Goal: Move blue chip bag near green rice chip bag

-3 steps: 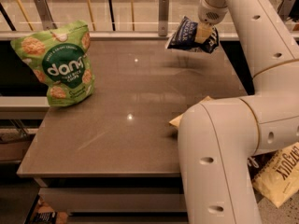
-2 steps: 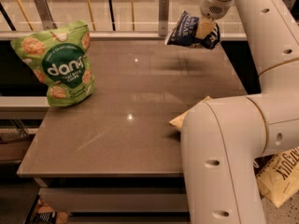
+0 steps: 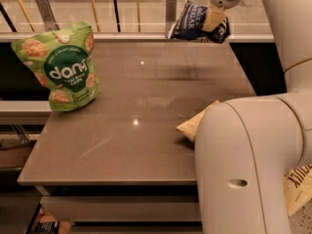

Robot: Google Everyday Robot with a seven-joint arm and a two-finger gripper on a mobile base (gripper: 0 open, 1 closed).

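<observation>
The blue chip bag, dark navy with white lettering, hangs in the air above the far right part of the table, held by my gripper, which is shut on its right side. The green rice chip bag, bright green with white "dang" lettering, stands upright at the table's left edge, far to the left of the gripper and nearer the camera.
The grey table has a railing with posts behind its far edge. A tan bag corner pokes out from behind my white arm at the right. A cream bag lies off the table at lower right.
The gripper has lifted the blue chip bag higher and slightly farther back from the table. The green bag has not moved.
</observation>
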